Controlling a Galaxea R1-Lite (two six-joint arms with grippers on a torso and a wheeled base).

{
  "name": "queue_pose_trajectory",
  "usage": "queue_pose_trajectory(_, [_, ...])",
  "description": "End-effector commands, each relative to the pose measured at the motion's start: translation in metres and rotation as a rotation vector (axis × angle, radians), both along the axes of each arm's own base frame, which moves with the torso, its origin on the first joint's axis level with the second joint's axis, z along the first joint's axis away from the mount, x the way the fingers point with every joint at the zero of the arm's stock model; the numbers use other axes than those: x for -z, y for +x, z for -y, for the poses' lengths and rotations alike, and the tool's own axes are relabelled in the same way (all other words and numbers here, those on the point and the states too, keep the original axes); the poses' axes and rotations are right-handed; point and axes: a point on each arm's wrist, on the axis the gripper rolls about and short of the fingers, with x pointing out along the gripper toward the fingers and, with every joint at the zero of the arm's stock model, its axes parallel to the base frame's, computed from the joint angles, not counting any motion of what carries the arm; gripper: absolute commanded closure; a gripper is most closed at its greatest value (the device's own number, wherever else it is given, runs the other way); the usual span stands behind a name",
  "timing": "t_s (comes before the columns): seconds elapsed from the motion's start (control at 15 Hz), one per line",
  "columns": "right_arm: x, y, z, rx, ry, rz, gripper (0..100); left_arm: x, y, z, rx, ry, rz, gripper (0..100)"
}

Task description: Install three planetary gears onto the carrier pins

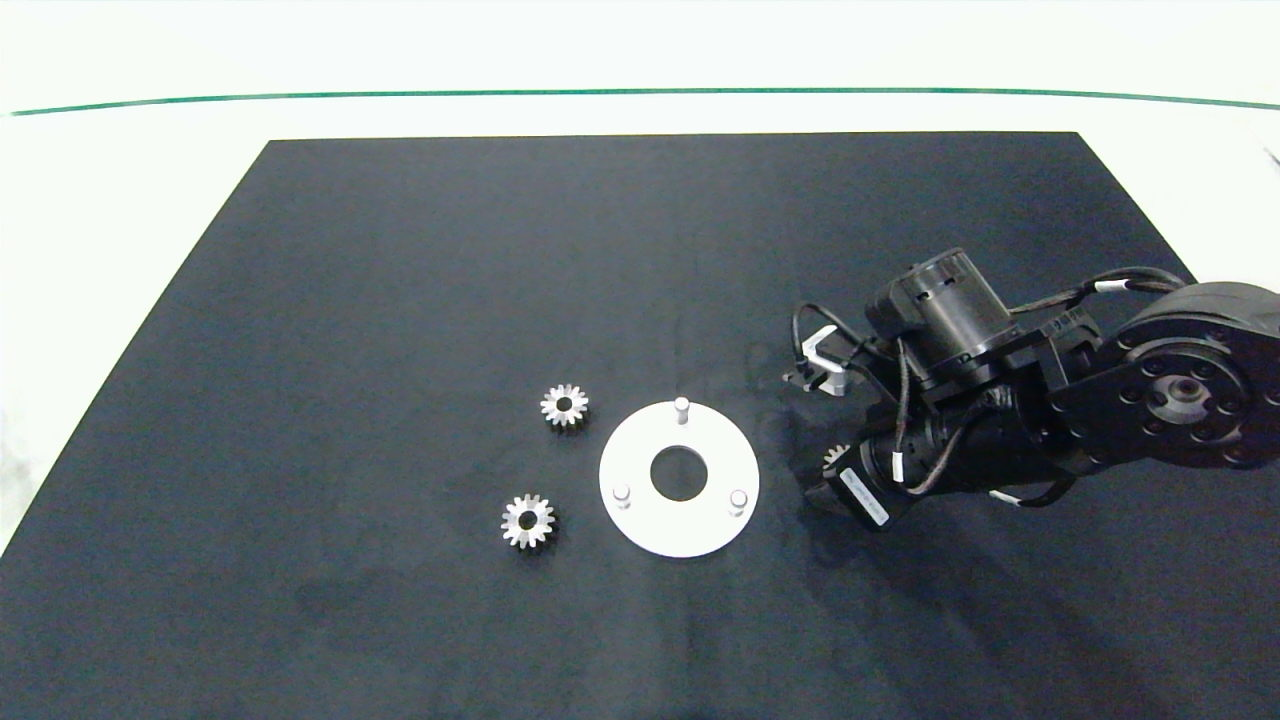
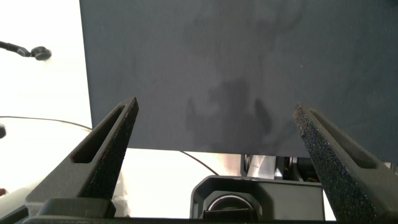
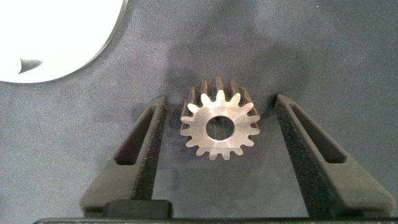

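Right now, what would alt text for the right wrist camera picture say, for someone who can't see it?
A small silver planetary gear with a round centre bore lies on a dark mat, between the open jaws of the right gripper, with a gap on each side. The edge of a white disc shows in one corner.

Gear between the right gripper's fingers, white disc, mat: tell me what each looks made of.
The gear looks like bare metal, probably steel: silvery face with glinting tooth edges. The white disc looks matte, plastic or painted metal; I cannot tell which. The dark mat looks like soft felt or foam: dull, finely textured. The right gripper straddles the gear, open.
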Motion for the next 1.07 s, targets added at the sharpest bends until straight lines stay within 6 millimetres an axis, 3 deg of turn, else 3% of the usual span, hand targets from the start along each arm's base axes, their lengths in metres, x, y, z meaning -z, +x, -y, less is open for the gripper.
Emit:
queue_pose_trajectory(0.07, [-0.0019,-0.0011,0.0003,-0.002,0.001,0.004,39,0.0004,-0.0004,0.0000,-0.003,0.001,-0.005,0])
queue_pose_trajectory(1.07, [-0.0059,-0.0039,-0.0014,-0.006,0.011,0.013,69,0.0002,-0.0030,0.0005,-0.001,0.002,0.008,0])
